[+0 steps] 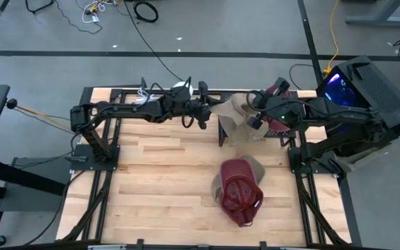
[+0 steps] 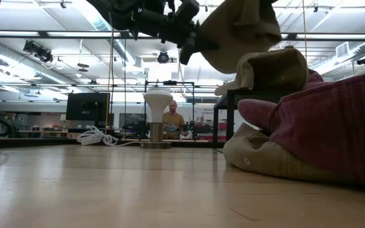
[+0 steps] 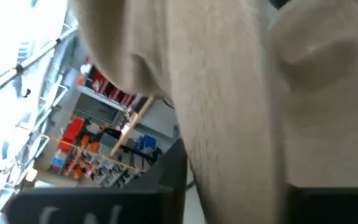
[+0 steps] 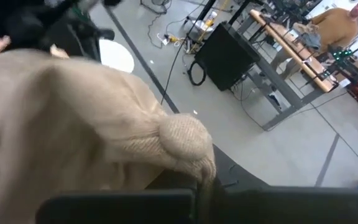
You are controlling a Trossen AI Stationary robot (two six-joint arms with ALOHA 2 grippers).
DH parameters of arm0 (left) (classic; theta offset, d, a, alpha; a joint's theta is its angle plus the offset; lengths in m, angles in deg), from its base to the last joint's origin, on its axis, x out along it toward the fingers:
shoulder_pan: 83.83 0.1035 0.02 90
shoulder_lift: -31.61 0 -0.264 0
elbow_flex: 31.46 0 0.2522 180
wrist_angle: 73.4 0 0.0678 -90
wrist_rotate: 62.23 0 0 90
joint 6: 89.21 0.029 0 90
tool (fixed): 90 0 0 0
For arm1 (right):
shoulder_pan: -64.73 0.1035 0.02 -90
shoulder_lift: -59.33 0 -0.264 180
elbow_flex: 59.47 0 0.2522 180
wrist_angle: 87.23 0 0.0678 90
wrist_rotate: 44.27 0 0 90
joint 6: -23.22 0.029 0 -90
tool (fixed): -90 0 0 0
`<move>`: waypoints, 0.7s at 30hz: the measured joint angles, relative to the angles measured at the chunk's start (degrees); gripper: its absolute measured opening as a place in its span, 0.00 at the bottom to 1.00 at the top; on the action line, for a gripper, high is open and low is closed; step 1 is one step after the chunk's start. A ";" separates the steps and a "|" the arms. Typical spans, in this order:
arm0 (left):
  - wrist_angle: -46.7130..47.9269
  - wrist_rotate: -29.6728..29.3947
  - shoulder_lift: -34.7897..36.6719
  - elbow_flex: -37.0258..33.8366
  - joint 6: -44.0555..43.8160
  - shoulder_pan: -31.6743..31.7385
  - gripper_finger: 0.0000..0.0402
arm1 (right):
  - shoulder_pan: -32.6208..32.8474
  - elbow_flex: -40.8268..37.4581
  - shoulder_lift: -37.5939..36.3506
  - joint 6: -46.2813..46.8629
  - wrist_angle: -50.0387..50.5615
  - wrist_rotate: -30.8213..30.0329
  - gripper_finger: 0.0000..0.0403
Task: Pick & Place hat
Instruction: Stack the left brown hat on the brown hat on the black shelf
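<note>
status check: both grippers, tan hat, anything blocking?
Right gripper shut on tan hat, held above black stand. Left gripper at hat's edge, grip unclear. Maroon cap on table, clear.

Two beige hats, two maroon caps

Grey floor with loose cables — bright ceiling lights, shelving beyond

A wooden table stood on a grey floor. Cables lay on the floor beyond its far edge. A person in a mustard top sat in the room behind, near a coiled white cable
</note>
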 joint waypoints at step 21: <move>-0.05 -0.32 -0.06 -0.04 -0.48 0.02 0.73 | -0.70 0.02 -0.02 -4.05 0.13 -15.67 0.00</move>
